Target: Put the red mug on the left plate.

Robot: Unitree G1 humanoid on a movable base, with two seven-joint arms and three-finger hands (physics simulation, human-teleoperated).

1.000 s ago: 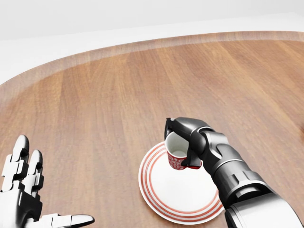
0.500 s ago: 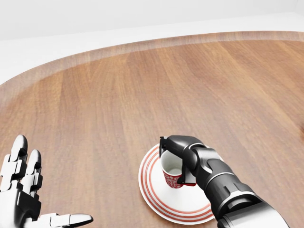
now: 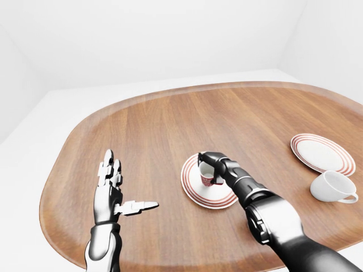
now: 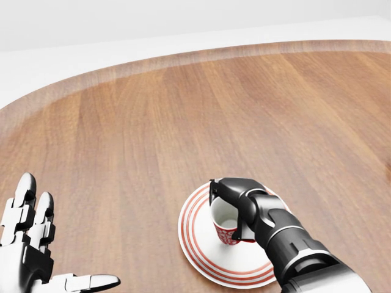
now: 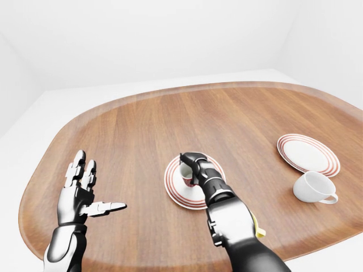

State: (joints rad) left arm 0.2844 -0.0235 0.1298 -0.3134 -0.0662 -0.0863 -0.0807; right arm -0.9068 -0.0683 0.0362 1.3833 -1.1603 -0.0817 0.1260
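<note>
Looks like the placing step: right hand [image 4: 235, 207] is pinching the red mug [image 4: 225, 224] around its rim, mug sitting roughly mid left plate [image 4: 201, 259], so next it just needs letting go, while the left hand [image 3: 110, 190] idles spread at 9 o'clock.

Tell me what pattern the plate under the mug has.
White with red concentric rings near the rim of the plate; clearest in the head view.

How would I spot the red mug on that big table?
Find the wooden table, then the striped plate nearest its middle. The red mug stands there inside the right hand; the white cup lies beside the other plate.
</note>
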